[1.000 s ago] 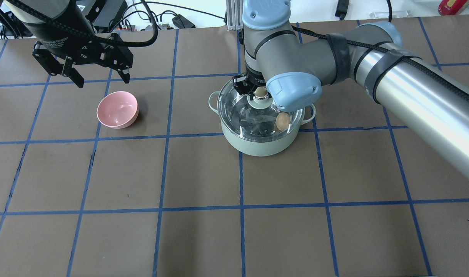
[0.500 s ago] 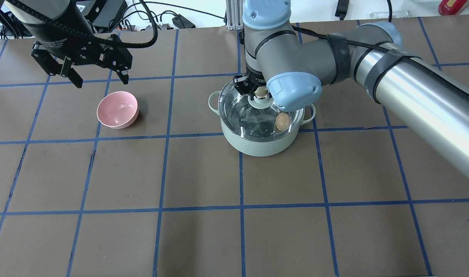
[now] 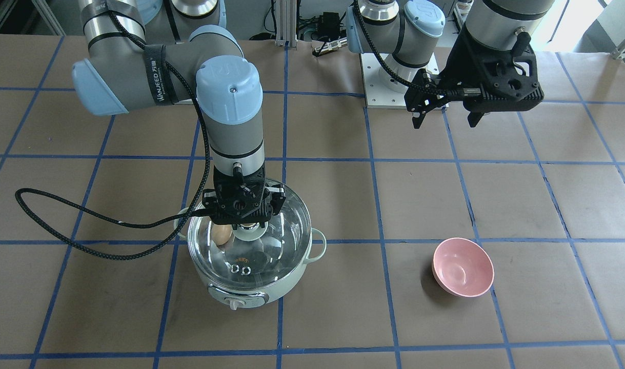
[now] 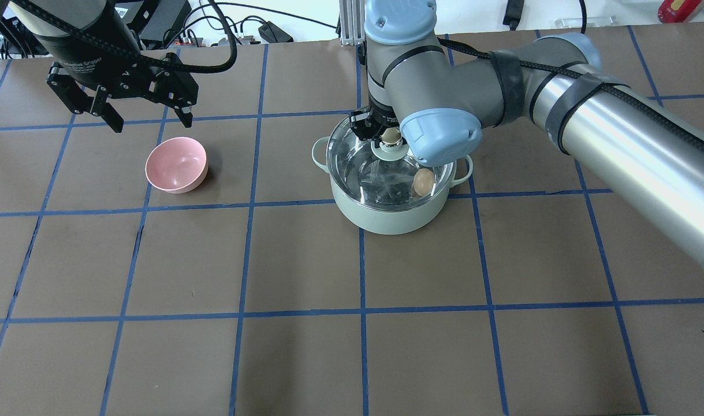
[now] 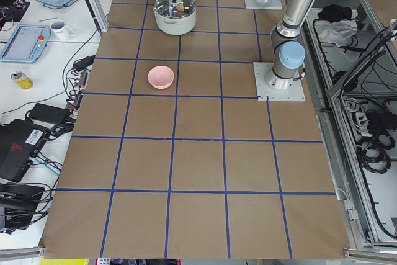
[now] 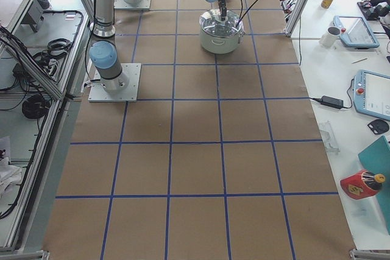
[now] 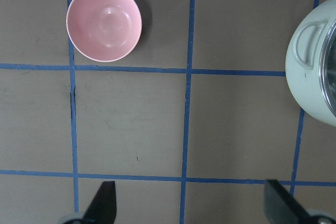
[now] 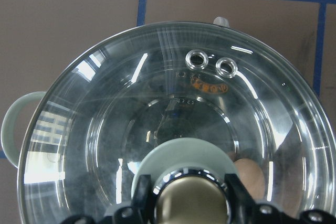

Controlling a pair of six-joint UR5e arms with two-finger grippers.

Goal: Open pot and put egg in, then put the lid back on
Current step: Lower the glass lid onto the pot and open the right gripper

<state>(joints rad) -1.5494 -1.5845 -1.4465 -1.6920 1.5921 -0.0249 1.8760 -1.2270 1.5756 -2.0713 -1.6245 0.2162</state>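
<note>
The mint-green pot (image 4: pixel 386 216) stands mid-table; it also shows in the front view (image 3: pixel 271 287) and at the right edge of the left wrist view (image 7: pixel 310 72). The clear glass lid (image 4: pixel 357 156) sits over its rim. Whether it rests fully on the rim I cannot tell. My right gripper (image 4: pixel 391 136) is shut on the lid's cream-gold knob (image 8: pixel 191 205), a finger on each side. The tan egg (image 4: pixel 423 182) lies inside the pot under the glass, also seen in the right wrist view (image 8: pixel 249 174). My left gripper (image 4: pixel 149 122) is open and empty, high beyond the pink bowl.
A pink bowl (image 4: pixel 177 164) stands empty on the table to the pot's left, also in the left wrist view (image 7: pixel 104 23). The right arm's black cable (image 3: pixel 86 246) loops over the table beside the pot. Blue tape lines grid the brown table.
The lid knob and my right gripper have not moved in the overhead view. My left gripper has not moved either. The egg and bowl stay put.
</note>
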